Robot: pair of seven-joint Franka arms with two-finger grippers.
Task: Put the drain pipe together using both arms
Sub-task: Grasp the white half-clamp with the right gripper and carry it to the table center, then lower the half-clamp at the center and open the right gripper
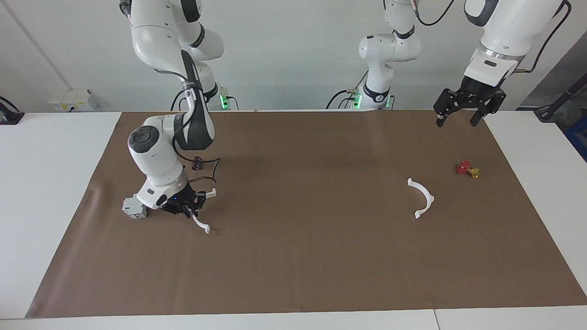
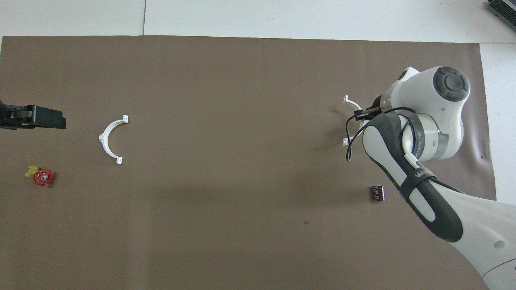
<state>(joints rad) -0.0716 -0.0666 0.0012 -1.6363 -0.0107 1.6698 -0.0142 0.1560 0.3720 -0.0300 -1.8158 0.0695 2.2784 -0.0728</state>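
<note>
Half-ring (image 1: pixel 202 223) middle hidden within clamped right gripper (image 1: pixel 187 211)

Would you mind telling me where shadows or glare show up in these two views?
Facing view: a soft shadow lies on the brown mat beneath the right gripper and its half-ring; no glare. Overhead view: a broad faint shadow band crosses the mat; light is even.

Two thin white semicircular half-rings with small outward tabs were present, well apart. One half-ring (image 1: pixel 423 198) lay flat on the brown mat toward the left arm's end of the table. The other half-ring (image 1: pixel 203 224) was clamped in the right end effector (image 1: pixel 189 211), tilted, at the right arm's end.
</note>
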